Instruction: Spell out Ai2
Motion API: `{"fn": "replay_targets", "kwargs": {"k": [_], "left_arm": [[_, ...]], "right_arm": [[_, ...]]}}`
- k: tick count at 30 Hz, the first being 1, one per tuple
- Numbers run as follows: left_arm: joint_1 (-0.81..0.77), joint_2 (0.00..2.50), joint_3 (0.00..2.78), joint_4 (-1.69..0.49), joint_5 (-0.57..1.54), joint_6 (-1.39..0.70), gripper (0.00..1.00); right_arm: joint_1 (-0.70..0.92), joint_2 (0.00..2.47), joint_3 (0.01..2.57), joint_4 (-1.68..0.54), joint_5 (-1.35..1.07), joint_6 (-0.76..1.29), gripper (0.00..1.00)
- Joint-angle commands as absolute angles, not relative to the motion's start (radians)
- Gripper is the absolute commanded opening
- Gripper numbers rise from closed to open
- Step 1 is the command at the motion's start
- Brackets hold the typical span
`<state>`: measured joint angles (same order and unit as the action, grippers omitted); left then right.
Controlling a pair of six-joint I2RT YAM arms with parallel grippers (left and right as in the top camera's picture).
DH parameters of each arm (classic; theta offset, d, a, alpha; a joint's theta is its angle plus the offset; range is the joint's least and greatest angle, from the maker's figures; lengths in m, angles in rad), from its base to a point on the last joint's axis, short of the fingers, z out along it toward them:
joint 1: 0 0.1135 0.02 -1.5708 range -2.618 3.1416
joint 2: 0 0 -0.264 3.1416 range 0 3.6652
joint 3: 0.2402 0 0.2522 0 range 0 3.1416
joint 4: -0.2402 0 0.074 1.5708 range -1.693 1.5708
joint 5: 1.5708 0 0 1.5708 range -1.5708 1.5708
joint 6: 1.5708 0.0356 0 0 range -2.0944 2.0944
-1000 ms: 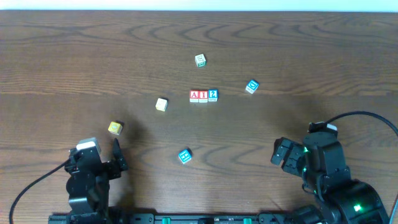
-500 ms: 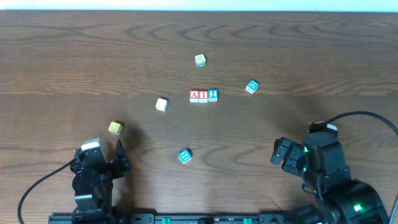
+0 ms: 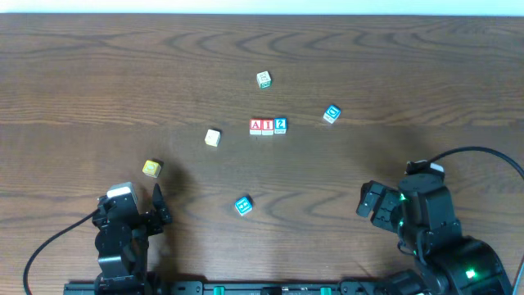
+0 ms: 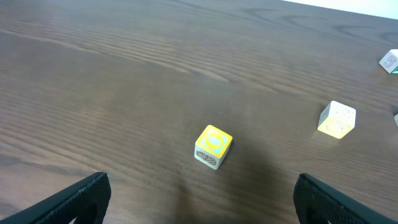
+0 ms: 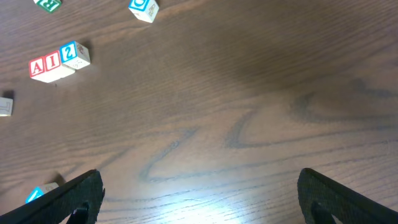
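The three cubes stand side by side in a row at the table's middle: the red A cube (image 3: 255, 126), the red I cube (image 3: 268, 126) and the blue 2 cube (image 3: 281, 124), touching and reading A I 2 from left to right. The right wrist view shows the same row at its upper left: A cube (image 5: 37, 67), I cube (image 5: 53, 61), 2 cube (image 5: 72, 53). My left gripper (image 3: 133, 205) hangs open at the near left, nothing between its fingers (image 4: 81, 200). My right gripper (image 3: 396, 188) is open and empty at the near right, far from the row.
Loose cubes lie around the row: a green-marked one (image 3: 264, 79) behind, a blue one (image 3: 331, 114) to the right, a cream one (image 3: 213, 138) to the left, a yellow one (image 3: 151, 169) just ahead of my left gripper, another blue one (image 3: 243, 206) near front centre.
The left arm lowered slightly, then stopped. The cubes and the right arm have not moved.
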<state>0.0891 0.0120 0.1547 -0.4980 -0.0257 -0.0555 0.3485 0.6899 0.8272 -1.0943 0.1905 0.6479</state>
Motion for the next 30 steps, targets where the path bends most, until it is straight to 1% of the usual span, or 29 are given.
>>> {"fn": "replay_targets", "kwargs": {"k": [1, 10, 14, 16, 18, 20, 22, 25, 30], "left_arm": [[0.091, 0.004, 0.137, -0.495, -0.025, -0.067, 0.95], [0.091, 0.004, 0.138, -0.495, -0.025, -0.067, 0.95], [0.091, 0.004, 0.137, -0.495, -0.025, -0.067, 0.95], [0.091, 0.004, 0.138, -0.495, -0.025, -0.067, 0.95], [0.091, 0.004, 0.138, -0.495, -0.025, -0.067, 0.95], [0.091, 0.004, 0.138, -0.495, -0.025, -0.067, 0.95], [0.091, 0.004, 0.138, -0.495, -0.025, -0.067, 0.95], [0.091, 0.004, 0.138, -0.495, -0.025, -0.067, 0.95], [0.091, 0.004, 0.138, -0.495, -0.025, -0.067, 0.95]], "right_arm": [[0.355, 0.687, 0.828, -1.092, 0.194, 0.665, 0.99], [0.355, 0.687, 0.828, -1.092, 0.209, 0.664, 0.99], [0.339, 0.668, 0.813, -1.065, 0.426, 0.601, 0.99], [0.309, 0.63, 0.775, -0.985, 0.452, 0.51, 0.99], [0.266, 0.551, 0.686, -0.839, 0.427, 0.357, 0.99], [0.226, 0.443, 0.567, -0.69, 0.331, 0.202, 0.99], [0.198, 0.363, 0.479, -0.614, 0.257, 0.117, 0.99], [0.167, 0.246, 0.359, -0.551, 0.207, 0.077, 0.99], [0.147, 0.104, 0.23, -0.542, 0.201, 0.077, 0.99]]}}
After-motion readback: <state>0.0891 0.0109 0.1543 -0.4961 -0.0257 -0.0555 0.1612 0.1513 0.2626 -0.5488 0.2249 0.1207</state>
